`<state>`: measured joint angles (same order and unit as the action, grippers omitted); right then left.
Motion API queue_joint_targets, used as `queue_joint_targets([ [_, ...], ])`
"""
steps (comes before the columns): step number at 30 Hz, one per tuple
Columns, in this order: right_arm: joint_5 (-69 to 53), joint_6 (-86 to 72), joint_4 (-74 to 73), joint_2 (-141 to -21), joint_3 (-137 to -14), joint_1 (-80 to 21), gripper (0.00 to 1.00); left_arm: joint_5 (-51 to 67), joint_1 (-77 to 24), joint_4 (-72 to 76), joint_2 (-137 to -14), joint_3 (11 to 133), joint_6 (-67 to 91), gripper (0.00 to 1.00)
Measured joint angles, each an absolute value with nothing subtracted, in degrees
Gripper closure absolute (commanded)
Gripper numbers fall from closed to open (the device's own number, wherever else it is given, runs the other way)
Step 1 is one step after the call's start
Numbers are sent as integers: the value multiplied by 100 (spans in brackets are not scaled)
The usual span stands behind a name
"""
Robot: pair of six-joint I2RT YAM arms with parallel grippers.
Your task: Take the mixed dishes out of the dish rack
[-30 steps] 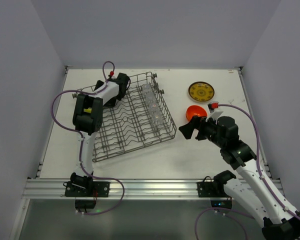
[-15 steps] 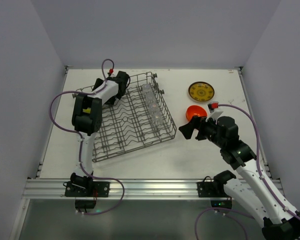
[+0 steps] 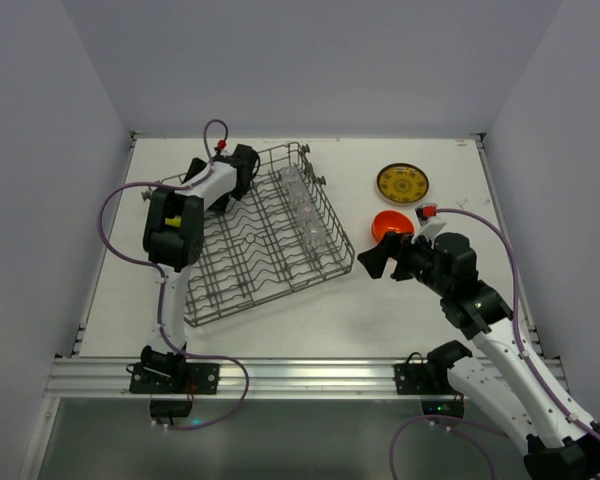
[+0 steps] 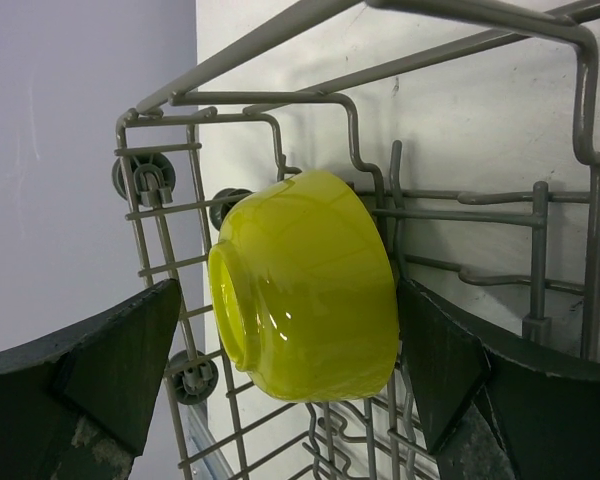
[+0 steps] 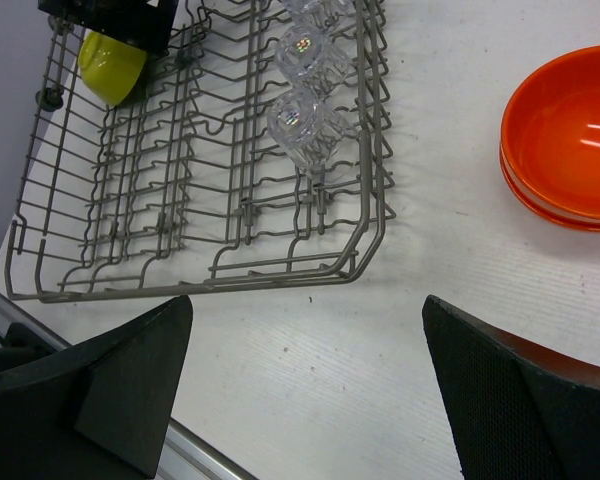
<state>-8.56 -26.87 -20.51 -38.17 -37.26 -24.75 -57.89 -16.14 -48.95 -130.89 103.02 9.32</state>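
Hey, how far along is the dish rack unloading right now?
Done: stacked orange bowls and patterned plate sit on the table. In hand: the open left pincer straddles the yellow bowl, not gripping yet. Left: that bowl and the glass cups in the dish rack.

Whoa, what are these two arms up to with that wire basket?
They are unloading a dish rack. The left gripper stands open around a lime-yellow bowl in the rack's corner, not closed on it. The right gripper hangs open over the table. Two stacked orange bowls and a patterned plate sit on the table; glass cups are in the rack.
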Motion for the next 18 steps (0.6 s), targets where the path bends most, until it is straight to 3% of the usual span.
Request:
queue_joint_targets([
  [11, -856, -2689, -2051, -3809, -3726, -2475, 1, -5955, -1614, -5054, -13089, 10224, 917, 9],
  [18, -856, -2689, -2051, -3809, -3726, -2475, 1, -6016, -1614, -5144, -13078, 10134, 939, 14],
])
